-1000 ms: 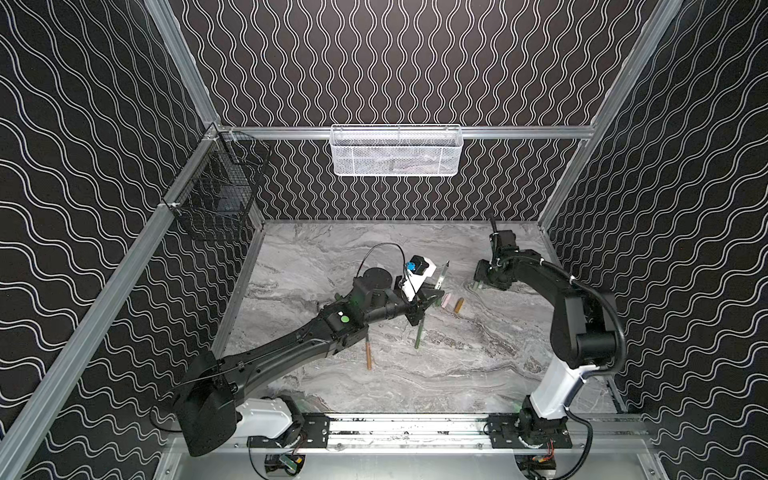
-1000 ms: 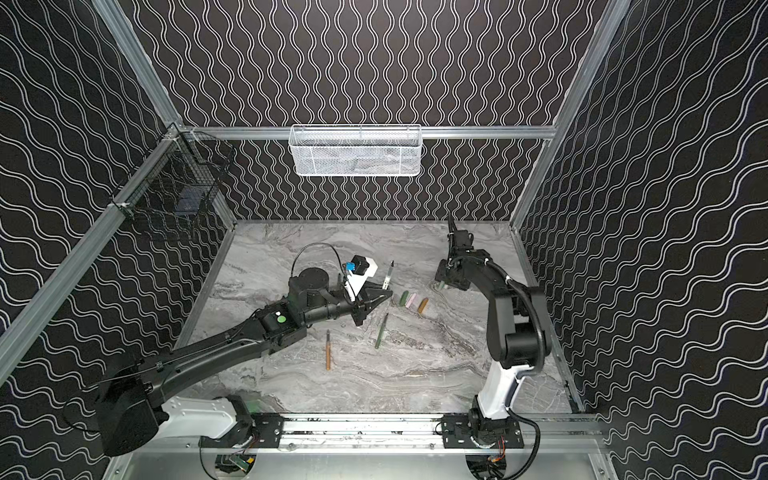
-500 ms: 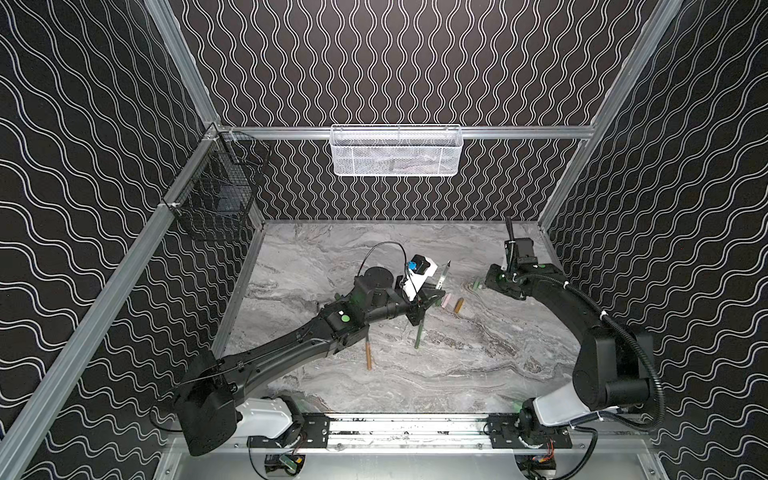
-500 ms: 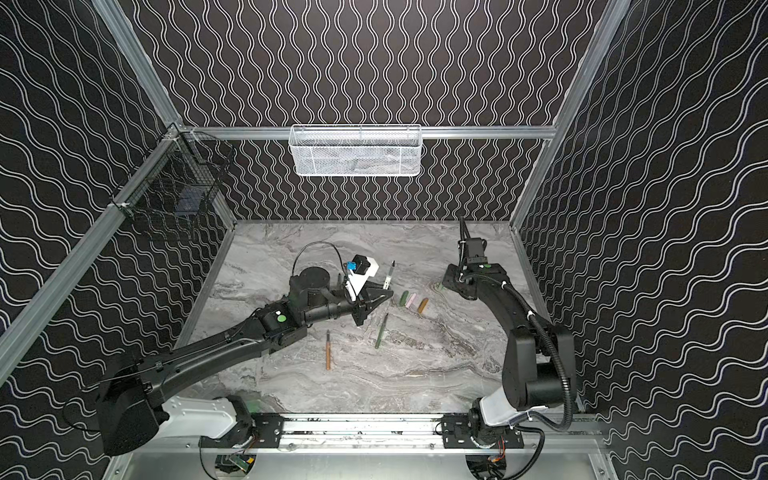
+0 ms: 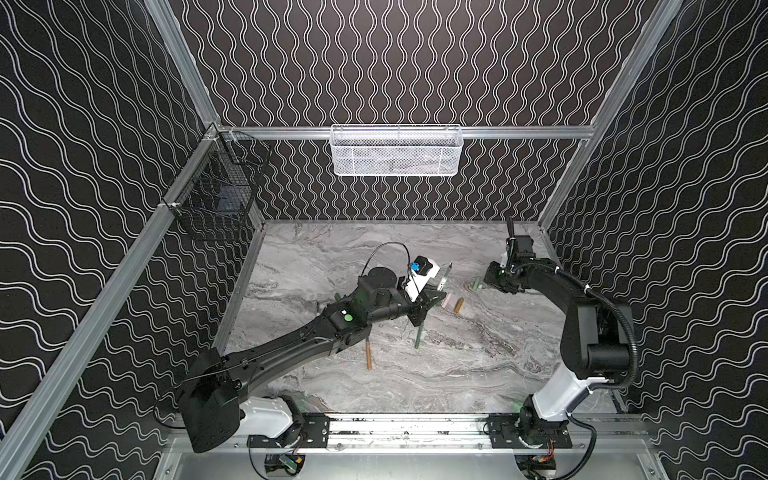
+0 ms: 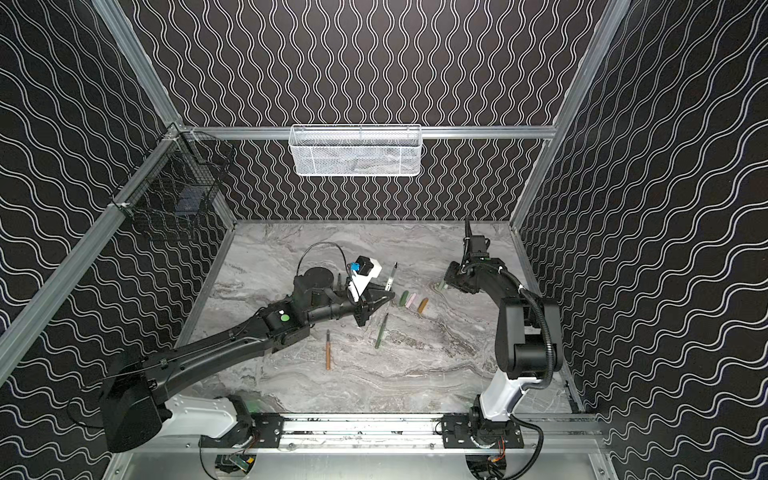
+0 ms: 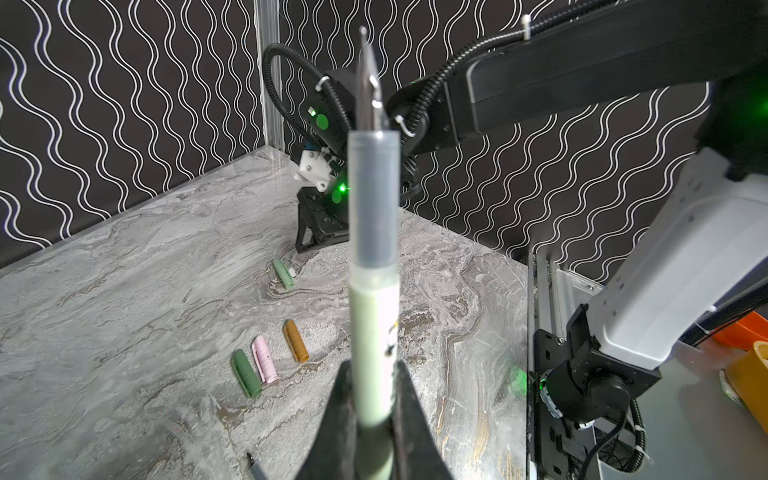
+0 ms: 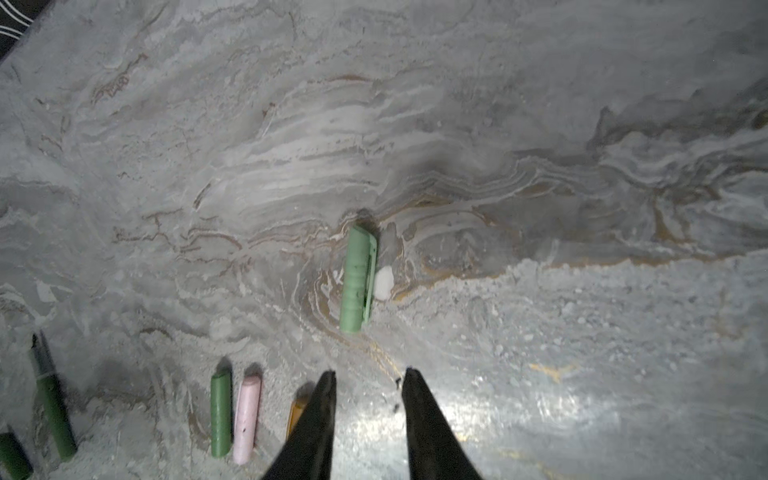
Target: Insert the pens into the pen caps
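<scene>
The left gripper [image 7: 374,370] is clamped on the pale green pen [image 7: 373,307], whose dark tip sticks out well past the jaws. The right gripper [image 8: 366,376] hangs with jaws narrowly parted and empty; the pale green cap [image 8: 357,278] lies flat on the marble table [image 8: 540,124] just ahead of its fingertips, not between them. To one side the orange-brown cap [image 8: 296,409], pink cap [image 8: 247,417] and dark green cap [image 8: 220,413] lie in a row, a dark green pen [image 8: 52,409] beyond them
</scene>
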Motion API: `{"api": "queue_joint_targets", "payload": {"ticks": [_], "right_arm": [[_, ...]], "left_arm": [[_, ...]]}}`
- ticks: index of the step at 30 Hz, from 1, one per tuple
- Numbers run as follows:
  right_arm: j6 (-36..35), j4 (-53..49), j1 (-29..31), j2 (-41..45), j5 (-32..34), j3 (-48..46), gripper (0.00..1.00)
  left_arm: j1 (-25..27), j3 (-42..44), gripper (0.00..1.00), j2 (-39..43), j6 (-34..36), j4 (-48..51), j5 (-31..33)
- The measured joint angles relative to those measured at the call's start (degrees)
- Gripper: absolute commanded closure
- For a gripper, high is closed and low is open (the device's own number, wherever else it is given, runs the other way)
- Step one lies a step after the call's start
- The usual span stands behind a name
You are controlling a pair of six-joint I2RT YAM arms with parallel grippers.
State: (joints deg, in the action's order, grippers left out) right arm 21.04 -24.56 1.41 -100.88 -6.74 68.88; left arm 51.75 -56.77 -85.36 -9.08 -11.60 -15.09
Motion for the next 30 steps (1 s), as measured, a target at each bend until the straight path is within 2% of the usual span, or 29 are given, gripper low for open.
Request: {"api": "queue_joint_targets", "payload": {"ticks": [30], "right_arm": [[-2.0,0.0,-0.3,-6.8,-1.5,4.0,0.74]], "left_arm": [[0.2,-0.2,1.0,-0.1,0.2,1.0,0.0]]}}
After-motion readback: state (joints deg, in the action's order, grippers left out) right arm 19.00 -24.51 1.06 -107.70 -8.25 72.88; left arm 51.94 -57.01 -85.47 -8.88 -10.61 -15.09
